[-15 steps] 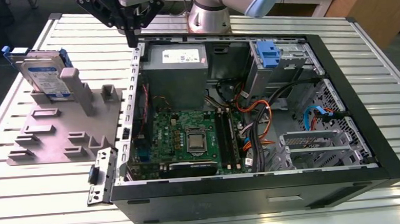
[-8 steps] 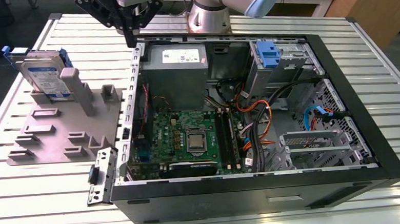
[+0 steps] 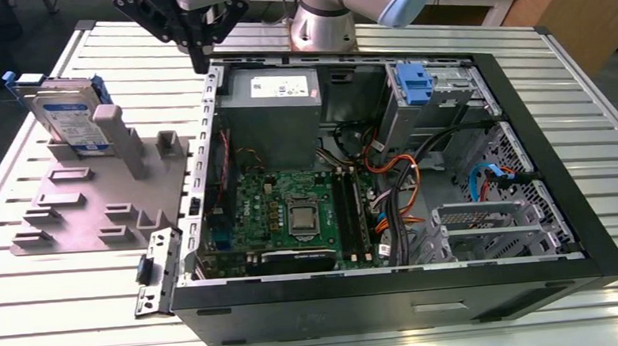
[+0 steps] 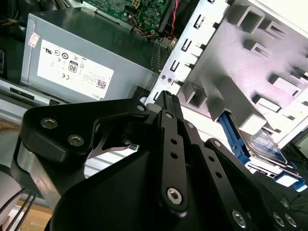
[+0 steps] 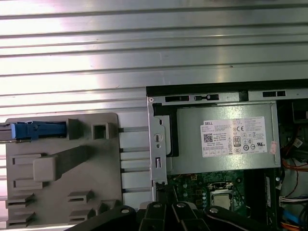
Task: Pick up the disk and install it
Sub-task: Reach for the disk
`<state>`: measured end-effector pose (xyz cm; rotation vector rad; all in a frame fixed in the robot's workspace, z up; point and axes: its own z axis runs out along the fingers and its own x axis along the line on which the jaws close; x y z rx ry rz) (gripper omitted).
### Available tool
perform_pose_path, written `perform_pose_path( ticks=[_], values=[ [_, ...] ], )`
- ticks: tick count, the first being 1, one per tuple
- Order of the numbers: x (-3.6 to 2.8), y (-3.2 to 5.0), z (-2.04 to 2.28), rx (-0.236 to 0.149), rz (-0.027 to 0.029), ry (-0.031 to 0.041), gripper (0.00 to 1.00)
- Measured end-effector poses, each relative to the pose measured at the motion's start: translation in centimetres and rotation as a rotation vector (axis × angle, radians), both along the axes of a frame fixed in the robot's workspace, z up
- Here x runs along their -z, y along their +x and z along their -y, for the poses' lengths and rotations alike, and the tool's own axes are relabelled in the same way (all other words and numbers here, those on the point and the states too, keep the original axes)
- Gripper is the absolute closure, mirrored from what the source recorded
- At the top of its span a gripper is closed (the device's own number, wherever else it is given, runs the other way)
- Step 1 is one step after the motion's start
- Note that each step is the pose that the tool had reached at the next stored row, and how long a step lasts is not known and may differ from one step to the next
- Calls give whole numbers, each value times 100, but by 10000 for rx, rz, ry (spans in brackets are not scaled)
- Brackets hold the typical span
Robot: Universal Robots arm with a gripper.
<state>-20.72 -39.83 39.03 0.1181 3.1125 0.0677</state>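
Standing on edge in a slot of the grey fixture plate (image 3: 98,196), on the exterior view's left: the disk (image 3: 68,114), label facing out, blue carrier frame around its rim. In the second wrist view the disk (image 4: 262,142) appears beyond the plate's posts.

Handling (judged): rigid metal body, dense for its size, shock-sensitive. The faces are smooth and likely slippery. Best hold is across the two flat faces at the free upper part, or on the carrier rails.

Tool: gripper (image 3: 196,65), fingers together and holding nothing. It hangs over the computer case (image 3: 563,168) at the corner by the power supply (image 3: 268,104), well apart from the disk.

Edges: a tall grey post (image 3: 114,132) stands just beside the disk, and the case's sheet-metal wall borders the plate.

Open room: free above the disk. The drive cage (image 3: 432,95), with its blue bracket (image 3: 414,83), has orange cables (image 3: 394,168) near it.
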Motion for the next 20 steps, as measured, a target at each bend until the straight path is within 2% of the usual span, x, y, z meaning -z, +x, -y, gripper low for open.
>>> perform_pose_path(
  ticks=[6, 20],
  values=[
    [3, -32, 0, -1, 0, 0, 89],
    [4, -45, 0, 0, 0, 0, 89]
  ],
)
